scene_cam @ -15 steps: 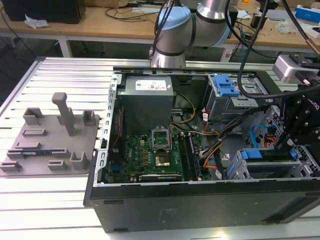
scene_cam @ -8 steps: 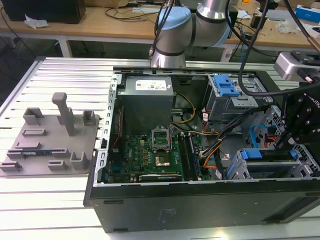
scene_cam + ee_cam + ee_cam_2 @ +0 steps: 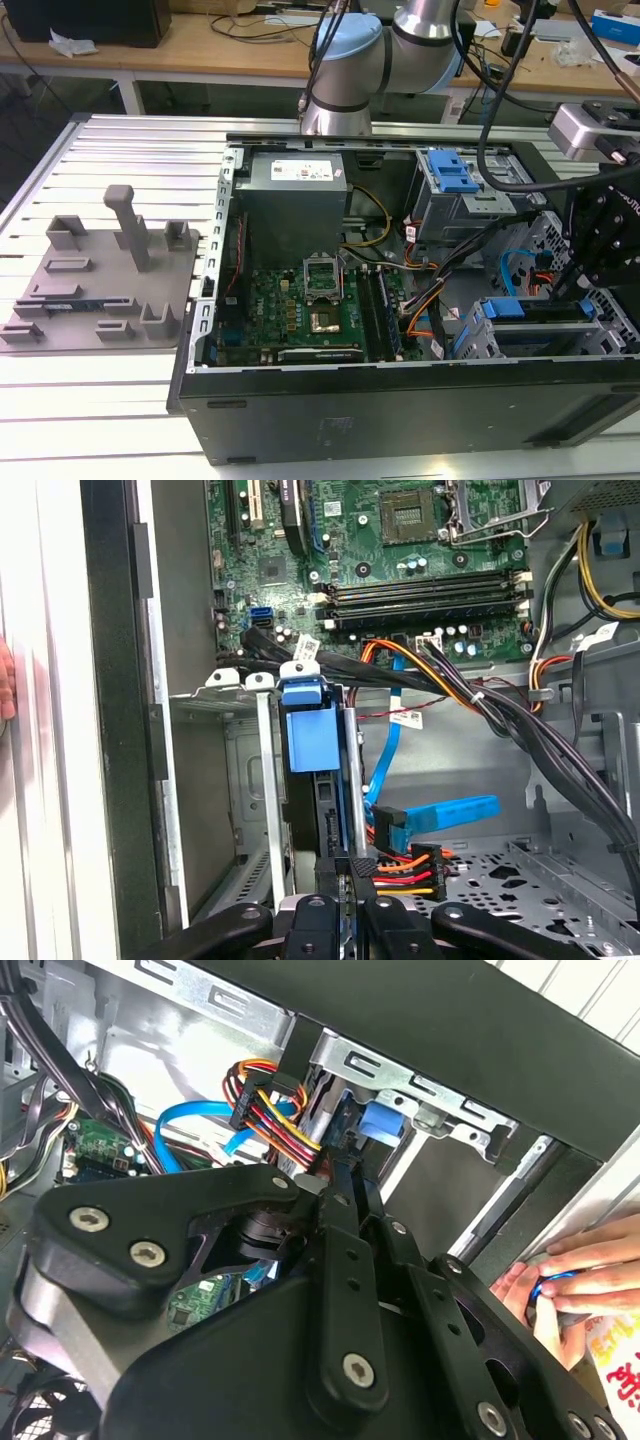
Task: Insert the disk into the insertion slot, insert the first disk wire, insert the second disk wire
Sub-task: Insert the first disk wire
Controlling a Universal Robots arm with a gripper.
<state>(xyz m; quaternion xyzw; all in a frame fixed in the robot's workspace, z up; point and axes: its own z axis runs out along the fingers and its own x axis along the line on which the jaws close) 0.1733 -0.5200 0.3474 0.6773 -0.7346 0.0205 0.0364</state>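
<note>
The disk (image 3: pixel 310 735), in its bright blue frame, sits inside the insertion slot (image 3: pixel 225 692) of the grey cage at the near corner of the case on the exterior view's right (image 3: pixel 540 312). My gripper (image 3: pixel 345 875) is at the disk's rear edge. Its fingers are drawn together on the black plug (image 3: pixel 366 866) of a wire with red, orange and yellow strands (image 3: pixel 408 872). A flat blue wire (image 3: pixel 445 812) with a black plug hangs loose beside it. In the second wrist view the gripper (image 3: pixel 345 1180) reaches toward the disk's blue tab (image 3: pixel 385 1120).
The open computer case holds a green motherboard (image 3: pixel 310 300), a grey power supply (image 3: pixel 295 185) and a taller cage with a blue latch piece (image 3: pixel 455 180). Black cable bundles (image 3: pixel 520 720) cross above the cage. A person's hand (image 3: pixel 585 1270) rests outside the case wall. A grey fixture plate (image 3: pixel 100 280) lies on the exterior view's left.
</note>
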